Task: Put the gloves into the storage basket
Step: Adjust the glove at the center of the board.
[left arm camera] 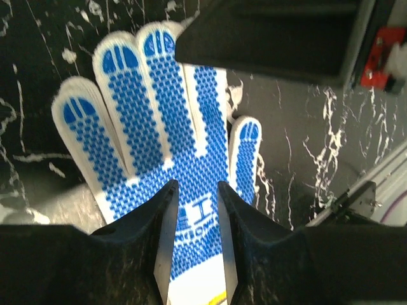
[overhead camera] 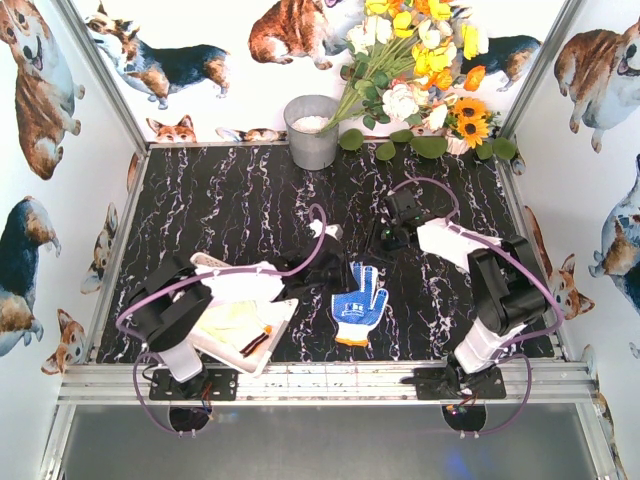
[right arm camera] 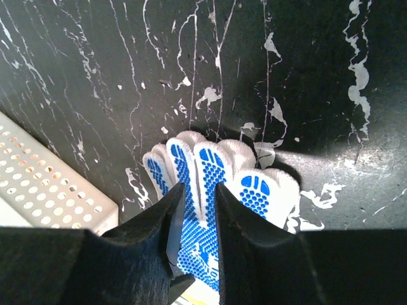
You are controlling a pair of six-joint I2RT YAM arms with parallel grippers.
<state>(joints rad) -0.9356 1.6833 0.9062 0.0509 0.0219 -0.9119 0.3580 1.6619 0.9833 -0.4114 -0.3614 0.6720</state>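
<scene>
Lower centre of the top view: 1 blue-dotted glove [overhead camera: 358,305] lay flat on top of another on the black marble table [overhead camera: 230,200], dotted side up. Its fingers pointed to the top of the frame and its orange cuff edge to the bottom. It sat just right of the storage basket [overhead camera: 272,350], apart from it, not in it.

The basket was at lower left, mostly under your left arm [overhead camera: 170,315]. What showed inside was pale cream gloves [overhead camera: 230,322] and a bit of orange trim. Couldn't count them, the arm blocked too much.

Your left gripper [left arm camera: 198,187] had its jaws at a narrow gap with nothing between them that I could see. The top glove's palm showed through the gap, flat on the other glove.

Your right gripper [right arm camera: 198,187] had the same narrow gap, empty, and sat over the gloves' fingertips. The basket's perforated wall was at the left edge of that view. As far as the views showed, neither had a grip on the fabric.

Progress call: the job looked mostly done, with some gloves in and 2 visibly out. I saw no third glove on the table, though your arms hid part of it. Left to do: pinch the stack, carry it left and drop it in the basket. With 2 grippers crowding 1 stack, I'd have had you commit 1 arm and back the other off.
</scene>
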